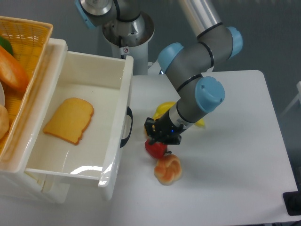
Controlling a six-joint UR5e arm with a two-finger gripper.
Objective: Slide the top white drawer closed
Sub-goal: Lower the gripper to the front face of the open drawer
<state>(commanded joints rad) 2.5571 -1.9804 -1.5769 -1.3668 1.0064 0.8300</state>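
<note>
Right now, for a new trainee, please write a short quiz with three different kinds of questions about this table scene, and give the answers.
1. True or false: the top white drawer is already fully closed.
2. Multiple choice: what lies inside that drawer? A) a banana B) a slice of toast C) a red pepper
3. Short answer: where is the gripper relative to the black handle on the drawer front?

Key
1. False. It stands pulled far out, with its inside visible.
2. B.
3. To the right of the handle and apart from it, above the red pepper and beside the bread roll. Its jaws are closed.
</note>
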